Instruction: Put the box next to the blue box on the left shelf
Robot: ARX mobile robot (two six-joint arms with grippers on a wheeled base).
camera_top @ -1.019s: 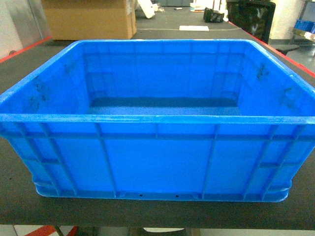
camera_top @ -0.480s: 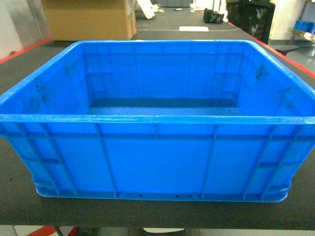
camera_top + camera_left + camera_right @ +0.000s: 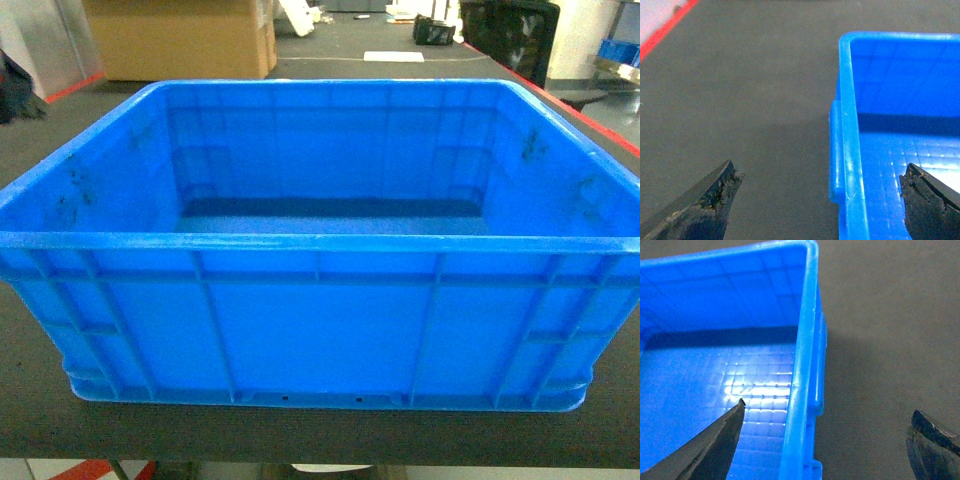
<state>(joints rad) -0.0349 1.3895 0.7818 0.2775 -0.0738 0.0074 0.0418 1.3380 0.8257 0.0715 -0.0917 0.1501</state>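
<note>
Here both spread hands, left hand (image 3: pixel 820 200) and right hand (image 3: pixel 825 440), straddle the ribbed plastic box (image 3: pixel 320 300) rims

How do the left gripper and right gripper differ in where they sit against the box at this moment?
The left gripper straddles the box's left wall; the right gripper straddles its right wall. The left gripper's inner finger sits on the right of its view, the right gripper's on the left. Both are open, one finger over the box floor, one over the dark table.
</note>
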